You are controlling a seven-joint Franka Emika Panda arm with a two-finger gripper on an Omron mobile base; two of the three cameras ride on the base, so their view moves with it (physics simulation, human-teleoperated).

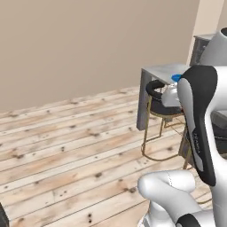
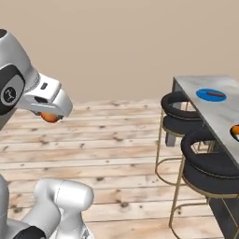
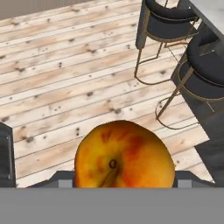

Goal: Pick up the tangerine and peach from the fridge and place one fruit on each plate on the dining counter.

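Wooden floor (image 2: 121,140) lies below; I hold the peach (image 3: 124,155) clamped in the tool (image 2: 50,115), well left of the bench (image 2: 219,109) with its blue plate (image 2: 211,94).

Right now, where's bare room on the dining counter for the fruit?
Counter: bare marble between the blue plate and the orange fruit at the right edge. The aisle side is crowded by two stools. The end effector holds the peach.

The peach (image 3: 124,155) is cut off at its lower part in the hand view and mostly hidden under the hand in the right base view. There, an orange fruit (image 2: 235,130) on the dining counter (image 2: 219,112) is cut by the right edge. The arm hides most of the blue plate (image 1: 176,78) in the left base view.
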